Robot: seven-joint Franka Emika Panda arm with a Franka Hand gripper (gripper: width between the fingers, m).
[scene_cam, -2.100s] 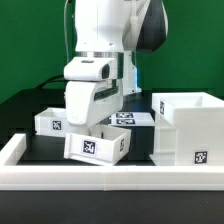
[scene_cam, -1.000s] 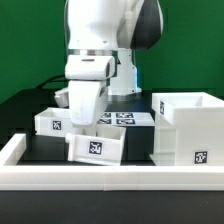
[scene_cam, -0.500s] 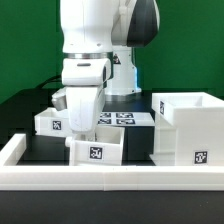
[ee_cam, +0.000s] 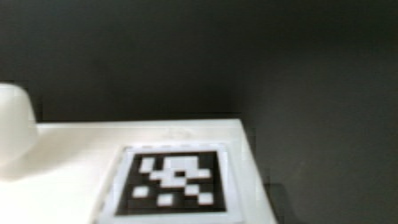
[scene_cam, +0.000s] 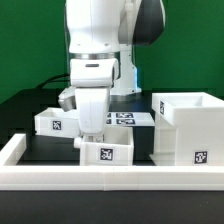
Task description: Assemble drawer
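Note:
My gripper (scene_cam: pixel 96 138) reaches down into a small white drawer tray (scene_cam: pixel 106 153) at the front middle and is shut on its wall. The tray sits level, its tag facing the camera, and the fingertips are hidden inside it. A second small tray (scene_cam: pixel 54 122) lies to the exterior view's left. The large cube-shaped housing (scene_cam: pixel 186 128) stands at the exterior view's right, apart from the held tray. The wrist view is blurred and shows a tagged white face of the tray (ee_cam: pixel 175 183) close up, without the fingers.
The marker board (scene_cam: pixel 128 118) lies flat behind the held tray. A long low white rail (scene_cam: pixel 110 177) edges the table's front. The table top is black (ee_cam: pixel 267 60). A rounded white shape (ee_cam: pixel 15 125) shows at the wrist view's edge.
The arm has carried the tray toward the exterior view's right. The tray was tilted before and now hangs level and square to the camera.

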